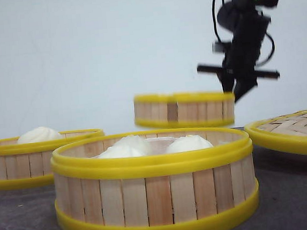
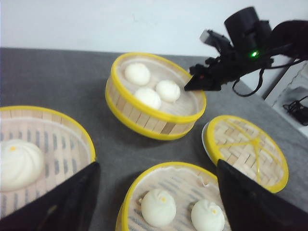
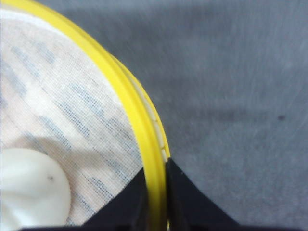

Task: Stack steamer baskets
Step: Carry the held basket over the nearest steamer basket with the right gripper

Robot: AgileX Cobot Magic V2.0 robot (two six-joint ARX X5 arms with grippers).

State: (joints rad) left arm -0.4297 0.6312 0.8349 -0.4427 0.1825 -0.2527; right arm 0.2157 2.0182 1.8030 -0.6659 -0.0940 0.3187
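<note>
Grey felt-like tabletop (image 2: pixel 57 77) under a plain white wall (image 1: pixel 84 56). Four round yellow-rimmed pieces laid out on it.

Near basket (image 1: pixel 154 185) closest to the front camera, flat on the table, holding white buns (image 1: pixel 187 143) on a cloth liner. Left basket (image 1: pixel 36 157) further back and to the left, also flat on the table, one bun (image 1: pixel 38 134) showing above its rim. Far basket (image 1: pixel 184 110) raised clear of the table, slightly tilted in the left wrist view, three buns (image 2: pixel 148 97) inside on the liner. Woven bamboo lid (image 1: pixel 292 130) off to the right, lying on a white plate (image 2: pixel 206 139), apart from all three baskets.

Right gripper (image 3: pixel 156 197) clamped on the far basket's rim at its right side: one black finger (image 3: pixel 130 202) inside the yellow ring, the other outside, both pressed against it. Black right arm (image 1: pixel 245 31) slanting down from the upper right, green light lit near its top.

Left gripper (image 2: pixel 156 192) spread wide with nothing between the fingers (image 2: pixel 62 202), poised above the near basket, left basket to one side and lid to the other.

No basket stacked on another yet.
</note>
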